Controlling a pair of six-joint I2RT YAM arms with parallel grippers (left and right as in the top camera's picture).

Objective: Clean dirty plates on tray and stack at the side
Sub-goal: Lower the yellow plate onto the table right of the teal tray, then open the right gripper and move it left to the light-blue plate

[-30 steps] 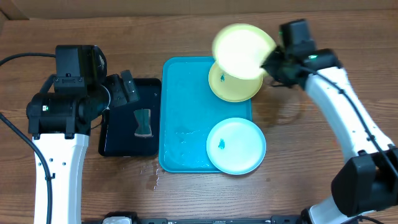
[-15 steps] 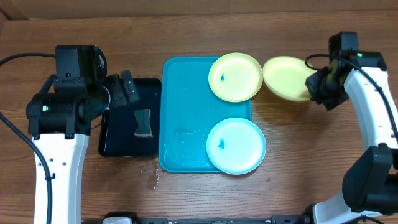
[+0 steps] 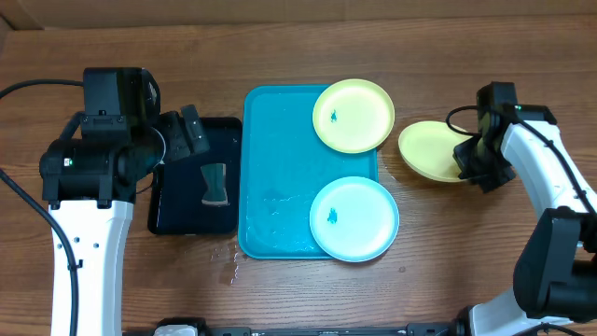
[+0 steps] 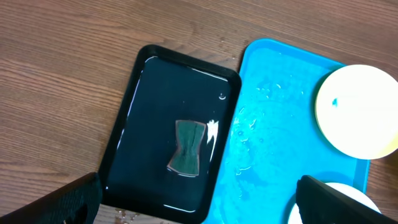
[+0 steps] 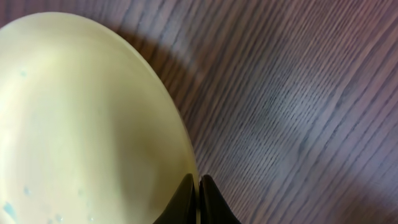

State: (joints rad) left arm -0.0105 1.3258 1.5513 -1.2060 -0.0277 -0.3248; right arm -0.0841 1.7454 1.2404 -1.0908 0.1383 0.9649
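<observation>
Progress, judged: roughly one third. On the wood-grain worktop (image 3: 280,47), right of the tray (image 3: 275,168), one yellow-green plate (image 3: 429,149) sits low. The right gripper (image 5: 198,199) has its fingers clamped on the rim. On the tray, the second yellow-green plate (image 3: 353,115) and the light-blue plate (image 3: 354,218) show blue smudges. Left of the tray, the left gripper (image 3: 191,133), fingers wide apart, hovers over the black tray (image 3: 187,215) with a sponge (image 3: 215,184). Tray floor wet.

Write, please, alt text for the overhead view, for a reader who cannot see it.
The right arm's jaws grip a yellow-green plate by its rim, right of the turquoise tray. On the tray lie a smudged yellow-green plate and a smudged light-blue plate; left, a black tray holds a dark sponge.
</observation>
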